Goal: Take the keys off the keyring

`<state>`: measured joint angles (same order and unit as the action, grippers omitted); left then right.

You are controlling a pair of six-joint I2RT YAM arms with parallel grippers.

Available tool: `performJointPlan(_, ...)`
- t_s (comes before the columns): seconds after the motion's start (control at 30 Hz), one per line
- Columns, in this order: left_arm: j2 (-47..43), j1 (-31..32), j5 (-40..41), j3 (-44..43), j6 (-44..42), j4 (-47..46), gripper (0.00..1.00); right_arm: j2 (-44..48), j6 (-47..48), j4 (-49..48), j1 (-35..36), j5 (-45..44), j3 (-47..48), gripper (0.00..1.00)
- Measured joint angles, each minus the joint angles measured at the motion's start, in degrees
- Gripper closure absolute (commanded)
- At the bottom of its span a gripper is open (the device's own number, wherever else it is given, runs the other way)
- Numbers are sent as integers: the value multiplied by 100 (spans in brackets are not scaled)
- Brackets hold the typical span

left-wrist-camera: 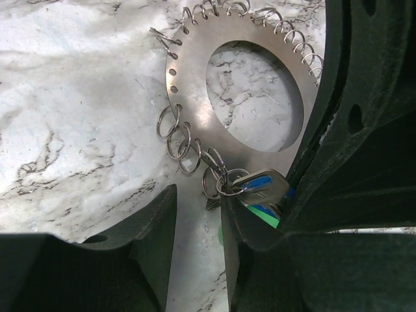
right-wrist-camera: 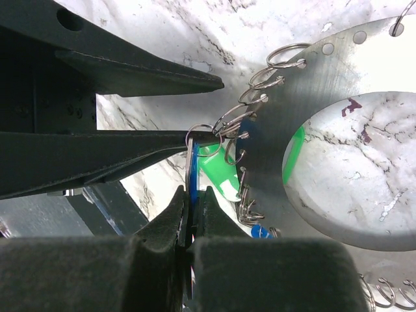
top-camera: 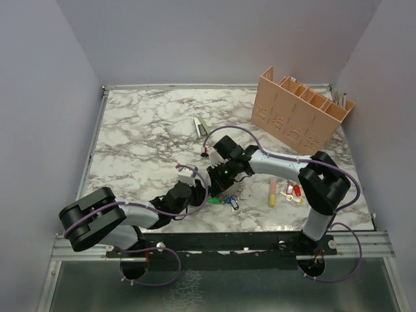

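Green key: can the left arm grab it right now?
Probably not easily. The green key peeks out from behind the blue key, which the right gripper pinches, right beside the keyring. The left gripper is open and close, but that spot looks crowded.

Keyring (left-wrist-camera: 193,97): flat grey metal, brushed, dull sheen. Split rings (left-wrist-camera: 170,123): bright polished wire. Keys (left-wrist-camera: 261,188): glossy blue and green plastic heads. Table (left-wrist-camera: 78,97): smooth, white with grey marble veining, slightly reflective
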<state>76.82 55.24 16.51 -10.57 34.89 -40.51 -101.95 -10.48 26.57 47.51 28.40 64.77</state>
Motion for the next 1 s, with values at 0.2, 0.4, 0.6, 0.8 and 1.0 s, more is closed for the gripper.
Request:
performJointPlan(0.2,79,2,35,-2,-92,-48,62,-83,0,0,0,20,9,99)
performJointPlan(0.4,127,0,90,-4,-302,-216,79,-101,-2,-2,0,22,13,99)
performJointPlan(0.6,127,2,195,4,-442,-621,98,-90,-24,-17,2,-42,33,100)
performJointPlan(0.8,125,2,256,138,-680,-931,100,17,-63,-20,2,-129,52,100)
performJointPlan(1.0,-66,2,177,339,-964,-1226,100,286,-157,-20,-31,-323,52,99)
